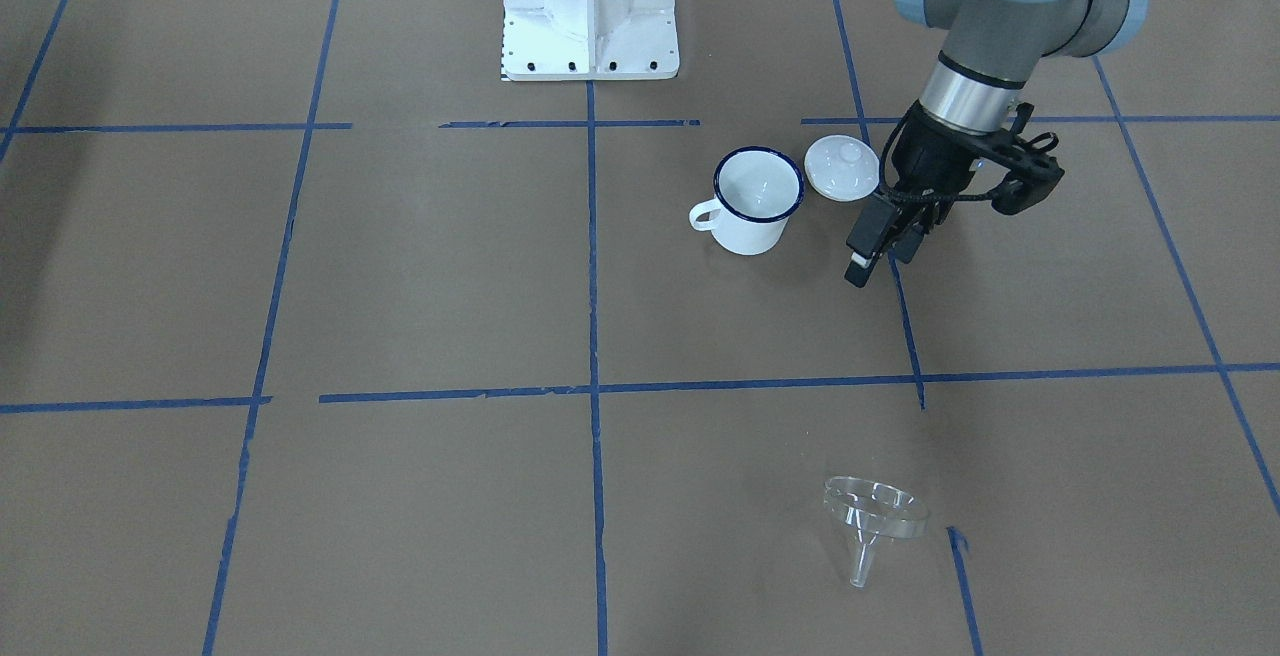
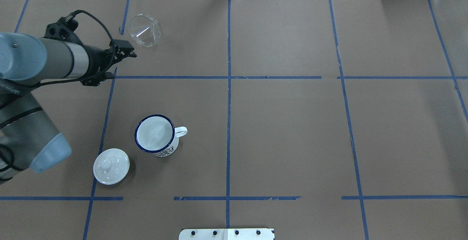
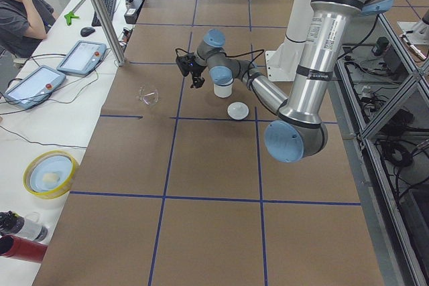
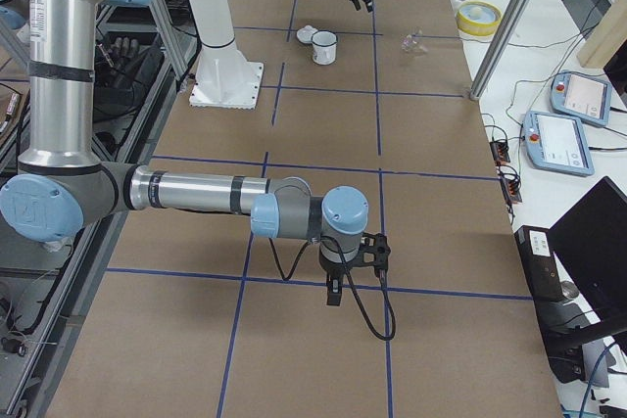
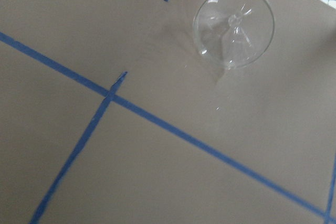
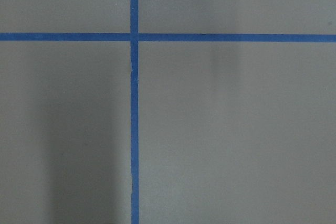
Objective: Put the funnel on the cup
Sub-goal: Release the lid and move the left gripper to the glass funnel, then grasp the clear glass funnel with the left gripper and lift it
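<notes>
White cup point(image 2: 155, 134) upright, empty, left half of table point(image 2: 292, 141); dark print point(image 2: 164, 153) on its wall shown overhead only. Clear funnel point(image 2: 145, 30) laid on side at far left, well apart from cup. Left gripper point(image 1: 882, 261) held spread, empty. Right gripper point(image 4: 334, 293) seen in right side view only; held spread.

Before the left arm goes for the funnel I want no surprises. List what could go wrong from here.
1. The funnel lies tipped on its rim and spout; it may roll or slip as the left claw closes on it.
2. The lid sits close beside the cup, on the left arm's side; the arm could knock it on the way over.
</notes>
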You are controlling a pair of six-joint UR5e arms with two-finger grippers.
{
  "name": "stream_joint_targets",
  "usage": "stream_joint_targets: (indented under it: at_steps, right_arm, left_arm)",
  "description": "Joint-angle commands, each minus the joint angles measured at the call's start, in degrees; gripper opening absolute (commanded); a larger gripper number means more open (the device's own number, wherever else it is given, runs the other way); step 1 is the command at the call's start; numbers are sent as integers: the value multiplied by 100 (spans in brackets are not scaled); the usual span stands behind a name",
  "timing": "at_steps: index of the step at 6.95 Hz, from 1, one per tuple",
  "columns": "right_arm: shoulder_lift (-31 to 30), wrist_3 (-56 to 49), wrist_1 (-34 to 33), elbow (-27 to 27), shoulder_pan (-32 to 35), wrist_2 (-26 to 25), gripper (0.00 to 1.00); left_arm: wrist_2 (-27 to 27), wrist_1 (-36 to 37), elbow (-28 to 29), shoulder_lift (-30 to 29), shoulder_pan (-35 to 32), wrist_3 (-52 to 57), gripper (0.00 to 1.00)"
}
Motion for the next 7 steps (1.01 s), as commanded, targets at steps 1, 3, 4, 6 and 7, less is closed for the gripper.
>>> stream_joint_targets:
  at_steps: [1, 3, 4, 6, 7]
  right_arm:
    - [0, 0, 0, 3, 0, 0, 100]
    - [0, 0, 0, 3, 0, 0, 100]
    - [0, 0, 0, 3, 0, 0, 100]
    - [0, 0, 0, 3, 0, 0, 100]
    - [0, 0, 0, 3, 0, 0, 100]
  left_arm:
    - [892, -1763, 2017, -836, 22, -1484, 100]
    - [1424, -2264, 2946, -1355, -21, -2251, 100]
    - [1433, -2421, 3428, -1600, -30, -2333, 100]
    - [1442, -3089, 4125, -1848, -144, -2431, 100]
    - [1442, -3099, 4240, -1918, -197, -2439, 100]
